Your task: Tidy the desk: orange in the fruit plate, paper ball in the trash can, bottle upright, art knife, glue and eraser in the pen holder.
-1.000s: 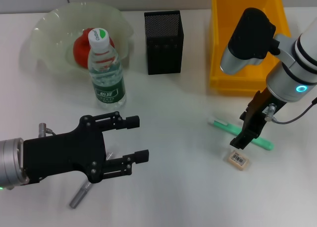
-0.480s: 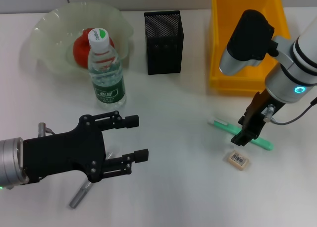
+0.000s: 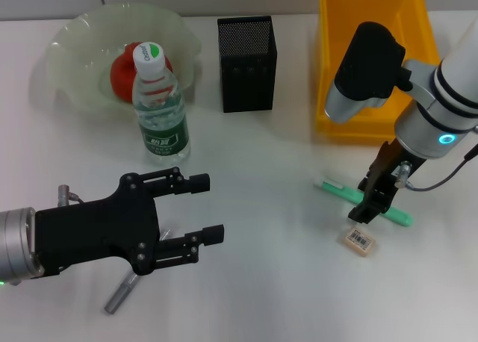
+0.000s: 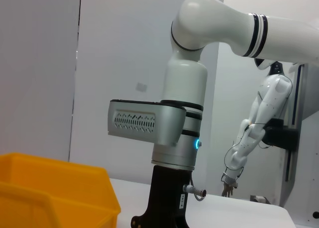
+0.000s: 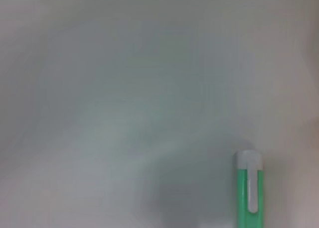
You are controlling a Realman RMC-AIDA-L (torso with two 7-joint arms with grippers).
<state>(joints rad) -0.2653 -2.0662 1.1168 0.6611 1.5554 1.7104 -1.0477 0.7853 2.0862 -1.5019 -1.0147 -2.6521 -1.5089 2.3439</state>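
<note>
My right gripper [image 3: 370, 201] is low over the middle of the green art knife [image 3: 336, 188], which lies flat on the table. The knife's white-clipped end shows in the right wrist view [image 5: 247, 190]. The eraser [image 3: 361, 240] lies just in front of the knife. My left gripper [image 3: 210, 209] is open and empty at the front left, above a grey glue stick [image 3: 122, 292]. The bottle [image 3: 159, 107] stands upright. The orange [image 3: 122, 75] sits in the fruit plate [image 3: 71, 51]. The black mesh pen holder [image 3: 246, 54] stands at the back centre. No paper ball shows.
The yellow bin [image 3: 373, 95] stands at the back right, just behind my right arm; it also shows in the left wrist view [image 4: 50, 193], with the right arm [image 4: 179, 138]. A small grey metal piece [image 3: 67, 193] sticks out from my left arm.
My right arm has shifted slightly left, with its gripper still over the green art knife. The knife, the eraser and my left arm have not moved.
</note>
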